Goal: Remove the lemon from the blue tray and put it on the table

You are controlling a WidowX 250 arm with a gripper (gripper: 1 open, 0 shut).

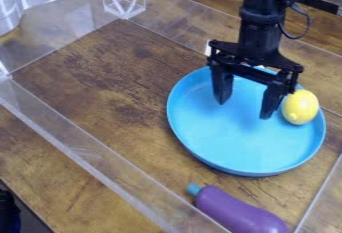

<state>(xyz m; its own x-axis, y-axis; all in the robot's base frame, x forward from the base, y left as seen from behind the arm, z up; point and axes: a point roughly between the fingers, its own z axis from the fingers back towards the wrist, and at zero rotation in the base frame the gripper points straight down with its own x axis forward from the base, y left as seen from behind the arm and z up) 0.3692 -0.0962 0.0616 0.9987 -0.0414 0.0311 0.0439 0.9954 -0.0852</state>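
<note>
- Dark brown wood-grain table (pixel 107 77), worn in streaks, forms the work surface; low clear plastic walls (pixel 80 152) border it.
- Landmark: the blue tray (pixel 234 137), a large round plate with a shallow raised rim, lies flat on the table toward the right side of the view.
- The lemon (pixel 301 106) rests inside the blue tray, close to its right rim. It is small, yellow and glossy.
- The gripper (pixel 250 97) hangs over the far half of the blue tray, pointing straight down, black arm rising above it.
- Jaw state: spread wide, nothing held between them.
- One fingertip (pixel 273 109) stands just beside the lemon on its left; whether the two touch cannot be told.
- A purple eggplant (pixel 238 212) with a blue-green cap lies on the table just outside the near rim of the blue tray.
</note>
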